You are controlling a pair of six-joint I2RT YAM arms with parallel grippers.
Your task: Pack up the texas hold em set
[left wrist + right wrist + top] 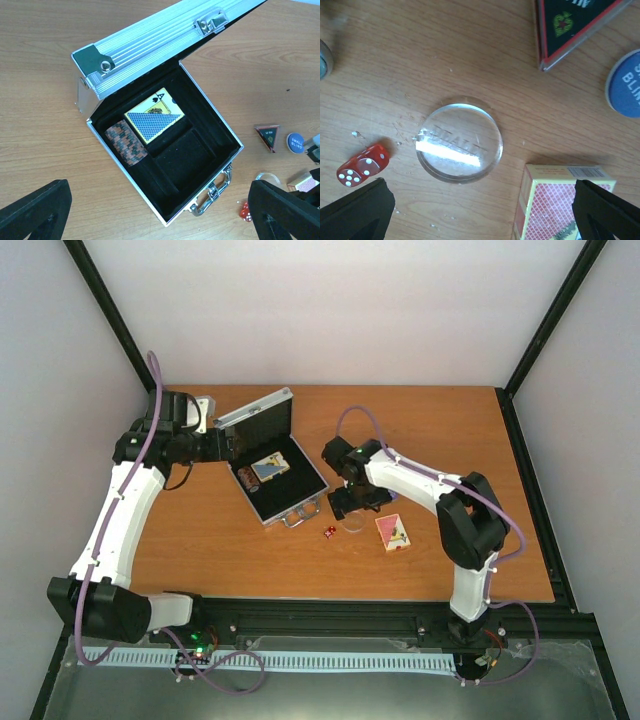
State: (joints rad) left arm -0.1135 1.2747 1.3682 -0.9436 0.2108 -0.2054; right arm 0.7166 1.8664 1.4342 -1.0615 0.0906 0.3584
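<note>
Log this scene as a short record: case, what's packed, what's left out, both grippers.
case: open, lid up
inside: blue-yellow card pack, chip stack
on table: clear disc, two red dice, red card pack
left gripper: open, facing the case
right gripper: open, aimed at the clear disc

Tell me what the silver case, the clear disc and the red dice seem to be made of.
Silver case: ribbed, brushed metal, likely aluminium; matte black fabric-like lining. Clear disc: glossy transparent plastic or glass, the table showing through. Red dice: translucent plastic, probably, with white pips.
</note>
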